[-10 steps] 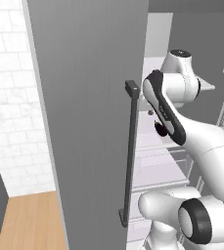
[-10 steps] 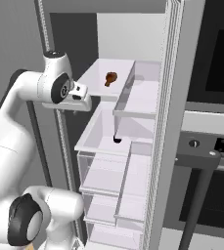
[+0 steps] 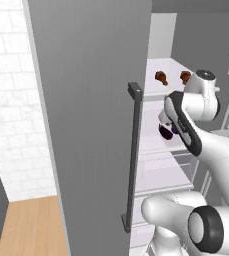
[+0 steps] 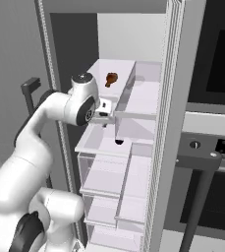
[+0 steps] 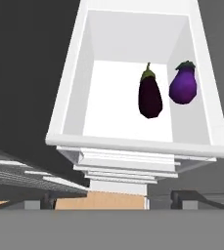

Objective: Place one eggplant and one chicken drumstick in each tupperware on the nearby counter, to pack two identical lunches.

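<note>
Two eggplants lie side by side on a white fridge shelf [image 5: 118,97]: a dark purple eggplant [image 5: 149,95] and a brighter purple one [image 5: 183,85] to its right. One eggplant shows as a dark spot [image 4: 119,142] on the middle shelf in the right base view. Two brown chicken drumsticks [image 3: 160,76] [image 3: 185,76] rest on the shelf above, and one drumstick [image 4: 111,78] shows from the other side. My gripper [image 5: 113,200] [image 4: 104,117] is open and holds nothing. It hovers in front of the eggplant shelf, apart from both. The tupperware and the counter are out of view.
The open grey fridge door [image 3: 86,125] with its dark bar handle [image 3: 132,160] stands close on the arm's left. Clear drawers [image 4: 109,179] sit below the shelves. A black oven [image 4: 214,74] with a bar handle [image 4: 202,162] is to the right of the fridge.
The arm has moved right and lower in front of the fridge, bringing the hand closer to the eggplant shelf. The food has not moved.
</note>
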